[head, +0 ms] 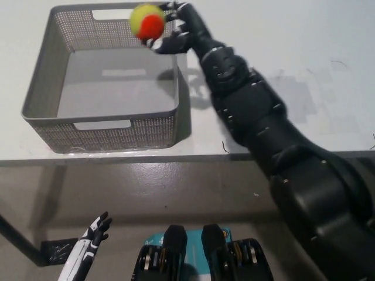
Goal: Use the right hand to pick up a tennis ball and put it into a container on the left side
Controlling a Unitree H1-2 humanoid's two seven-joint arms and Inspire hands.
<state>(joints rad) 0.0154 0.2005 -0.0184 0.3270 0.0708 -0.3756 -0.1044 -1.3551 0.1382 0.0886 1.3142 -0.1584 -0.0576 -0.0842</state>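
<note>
A yellow-green and orange tennis ball (147, 21) is held in my black right hand (176, 29), which is shut on it. The ball hangs over the far right corner of a grey mesh basket (44, 88) standing on the white table, at the left of the head view. The basket's inside looks bare. My black right arm reaches up from the bottom right along the basket's right side. My white left hand (88, 249) rests low at the bottom left, below the table's front edge, with its fingers apart and holding nothing.
The white table (304, 58) spreads to the right of the basket. Its front edge (193, 157) runs across the middle of the picture, with grey floor below it. A dark bar (17, 243) crosses the bottom left corner.
</note>
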